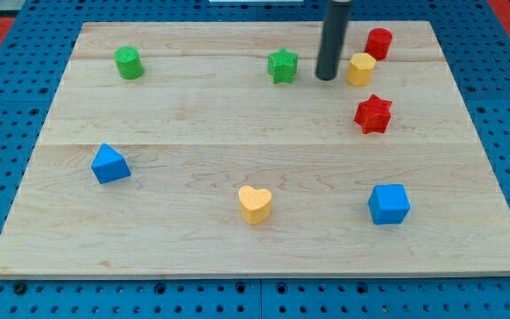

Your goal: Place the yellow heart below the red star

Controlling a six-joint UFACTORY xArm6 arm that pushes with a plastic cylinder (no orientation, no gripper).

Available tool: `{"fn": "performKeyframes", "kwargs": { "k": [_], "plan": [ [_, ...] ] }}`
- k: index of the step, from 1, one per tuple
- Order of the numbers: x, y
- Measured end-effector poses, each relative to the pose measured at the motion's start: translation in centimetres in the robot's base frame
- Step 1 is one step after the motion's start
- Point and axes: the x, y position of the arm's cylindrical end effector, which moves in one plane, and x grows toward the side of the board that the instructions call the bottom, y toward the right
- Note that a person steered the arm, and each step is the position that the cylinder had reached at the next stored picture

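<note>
The yellow heart (255,204) lies near the view's bottom, at the middle of the wooden board (193,248). The red star (373,113) lies at the view's upper right, well up and to the right of the heart. My tip (327,77) stands near the view's top, between the green star (282,66) on its left and the yellow hexagon (361,68) on its right. It is up and to the left of the red star and far from the heart, touching neither.
A red cylinder (379,42) sits at the top right, just above the yellow hexagon. A green cylinder (129,63) is at the top left. A blue triangle (110,164) is at the left. A blue cube (389,204) is at the bottom right, below the red star.
</note>
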Motion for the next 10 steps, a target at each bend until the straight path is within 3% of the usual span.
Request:
{"fn": "performKeyframes", "kwargs": {
  "k": [2, 3, 4, 5, 6, 7, 8, 10],
  "plan": [
    [-3.8, 3.6],
    [-2.0, 7.1],
    [-1.4, 6.8],
    [2.9, -1.3],
    [10.2, -6.4],
    [14.4, -11.3],
    [21.1, -12.2],
    [23.7, -12.3]
  ]
}}
